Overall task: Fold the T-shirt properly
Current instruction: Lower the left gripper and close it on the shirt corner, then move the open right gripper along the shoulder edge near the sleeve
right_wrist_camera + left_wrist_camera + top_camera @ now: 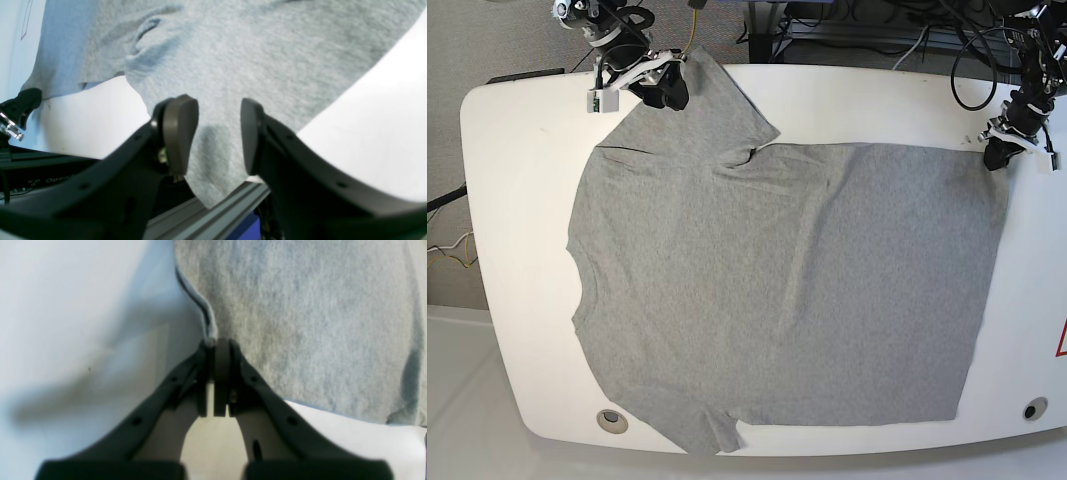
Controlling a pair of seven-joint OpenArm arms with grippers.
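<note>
- The T-shirt (777,290) lies spread flat, plain grey side up, over most of the white table (517,150). Its collar points to the base view's left and its hem to the right.
- It looks soft and light, so it should drape and wrinkle easily. A lifted corner will likely drag the rest along unless both ends rise together.
- Good holds are corners and seams, namely the hem corners and the sleeve or shoulder edges.
- The left tool (220,363) sits low at the far hem corner, with its jaws together on the shirt's edge; the view is blurred, so the cloth between them is probable rather than certain.
- The right tool (218,133) hovers over the far sleeve, jaws apart and holding nothing.
</note>
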